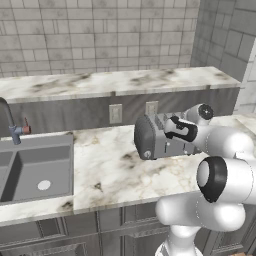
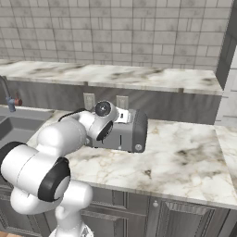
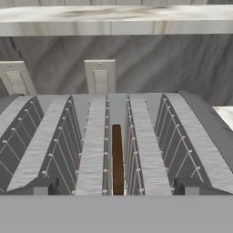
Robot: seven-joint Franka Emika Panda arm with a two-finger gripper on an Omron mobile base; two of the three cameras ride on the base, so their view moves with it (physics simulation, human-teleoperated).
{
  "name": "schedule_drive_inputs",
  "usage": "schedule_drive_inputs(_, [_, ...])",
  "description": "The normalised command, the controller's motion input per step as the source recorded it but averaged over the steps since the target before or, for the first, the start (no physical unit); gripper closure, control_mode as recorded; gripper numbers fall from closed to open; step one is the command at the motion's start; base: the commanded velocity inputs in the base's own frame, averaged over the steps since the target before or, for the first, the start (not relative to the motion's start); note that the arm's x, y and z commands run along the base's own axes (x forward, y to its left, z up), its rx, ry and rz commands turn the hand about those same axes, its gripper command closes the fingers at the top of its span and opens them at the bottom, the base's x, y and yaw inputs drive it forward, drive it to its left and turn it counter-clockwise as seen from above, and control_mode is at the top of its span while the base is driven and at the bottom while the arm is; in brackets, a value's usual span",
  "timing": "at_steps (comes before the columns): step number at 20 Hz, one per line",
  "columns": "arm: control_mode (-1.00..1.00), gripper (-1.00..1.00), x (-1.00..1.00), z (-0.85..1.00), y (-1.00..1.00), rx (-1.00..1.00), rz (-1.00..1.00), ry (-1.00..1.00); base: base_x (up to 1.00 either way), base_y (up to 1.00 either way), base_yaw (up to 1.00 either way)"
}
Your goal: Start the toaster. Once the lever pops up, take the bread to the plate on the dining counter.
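The glossy white rounded arm [image 1: 220, 175] is built of bulbous, smooth segments joined by dark black ring bands; a round black cap [image 2: 102, 109] with pale centre marks the wrist joint.

This is a rendered home kitchen. A marble worktop [image 1: 115, 170] with grey-brown veins runs across the middle of both base views, over grey panelled cabinet doors [image 2: 185, 217] along the bottom. A grey sink [image 1: 35, 170] is sunk into it at the left, with a dark tap [image 1: 12, 125] above. A toaster [image 1: 155, 137] stands on the worktop in the centre, with two wall switches [image 1: 116, 113] behind it. Higher up, a second marble slab [image 1: 120, 82] crosses the frame, and pale stone tiles [image 2: 120, 28] cover the wall at the top.
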Motion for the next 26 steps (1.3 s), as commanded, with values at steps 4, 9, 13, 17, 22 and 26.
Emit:
schedule_drive_inputs(4, [-1.0, -1.0, 0.0, 0.0, 0.0, 0.0, 0.0, 0.0, 0.0, 0.0, 0.0])
schedule_drive_inputs(9, [-1.0, -1.0, 0.0, 0.0, 0.0, 0.0, 0.0, 0.0, 0.0, 0.0, 0.0])
schedule_drive_inputs(13, [-1.0, -1.0, 0.0, 0.0, 0.0, 0.0, 0.0, 0.0, 0.0, 0.0, 0.0])
schedule_drive_inputs(17, [-1.0, -1.0, 0.0, 0.0, 0.0, 0.0, 0.0, 0.0, 0.0, 0.0, 0.0])
schedule_drive_inputs(22, [-1.0, -1.0, 0.0, 0.0, 0.0, 0.0, 0.0, 0.0, 0.0, 0.0, 0.0])
schedule_drive_inputs(26, [-1.0, -1.0, 0.0, 0.0, 0.0, 0.0, 0.0, 0.0, 0.0, 0.0, 0.0])
